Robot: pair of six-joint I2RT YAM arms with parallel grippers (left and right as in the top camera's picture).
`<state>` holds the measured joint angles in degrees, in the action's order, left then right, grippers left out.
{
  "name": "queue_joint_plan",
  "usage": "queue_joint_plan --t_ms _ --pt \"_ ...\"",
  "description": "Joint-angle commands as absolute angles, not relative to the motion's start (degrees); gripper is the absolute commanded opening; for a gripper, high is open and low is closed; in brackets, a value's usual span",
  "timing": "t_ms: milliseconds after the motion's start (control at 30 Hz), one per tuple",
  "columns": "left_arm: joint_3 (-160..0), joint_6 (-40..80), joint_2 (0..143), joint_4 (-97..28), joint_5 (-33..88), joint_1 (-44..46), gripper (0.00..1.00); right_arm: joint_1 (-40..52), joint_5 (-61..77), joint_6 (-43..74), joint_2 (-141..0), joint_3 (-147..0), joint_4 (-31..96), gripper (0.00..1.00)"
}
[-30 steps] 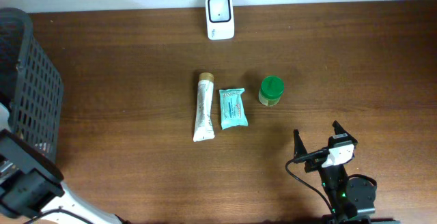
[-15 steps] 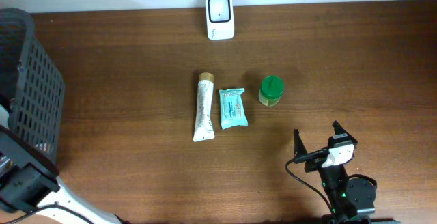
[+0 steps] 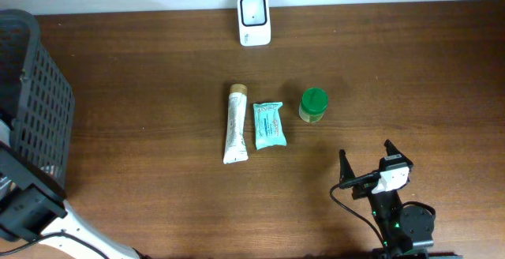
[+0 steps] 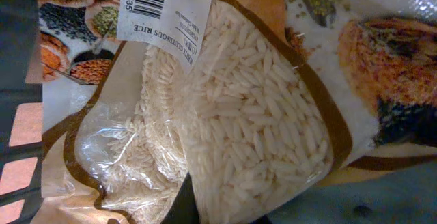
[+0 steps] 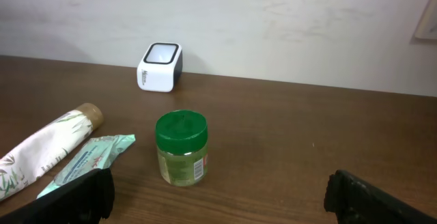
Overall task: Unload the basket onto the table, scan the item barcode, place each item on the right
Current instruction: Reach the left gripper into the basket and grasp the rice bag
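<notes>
Since the rice bag (image 4: 246,115) looks to be down in the basket (image 3: 31,85) at the table's left edge, well apart from the scanner (image 3: 254,20), the left gripper (image 4: 188,202) is on it for the lift, jaws closed at the clear window; can't tell if film is actually pinched. Right gripper (image 3: 365,153) is parked wide open, holding nothing. Bag lies face up, barcode label (image 4: 160,5) at the wrist view's upper left; long axis looks diagonal, lower left to upper right, ends out of frame.
</notes>
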<state>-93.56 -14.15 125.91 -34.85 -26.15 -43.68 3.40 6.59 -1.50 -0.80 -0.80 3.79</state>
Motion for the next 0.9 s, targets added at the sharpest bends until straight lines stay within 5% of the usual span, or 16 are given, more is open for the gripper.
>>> queue_joint_plan --t_ms 0,333,867 --pt "-92.1 -12.5 131.4 -37.8 -23.3 -45.6 0.00 3.3 6.9 -1.3 -0.5 -0.3 3.8 0.98" --pt "-102.1 -15.2 118.7 -44.5 -24.7 -42.2 0.00 3.3 6.9 -1.3 -0.5 -0.3 3.8 0.98" --pt "-104.4 -16.4 91.3 -36.0 -26.8 -27.8 0.00 3.3 6.9 -1.3 -0.5 -0.3 3.8 0.98"
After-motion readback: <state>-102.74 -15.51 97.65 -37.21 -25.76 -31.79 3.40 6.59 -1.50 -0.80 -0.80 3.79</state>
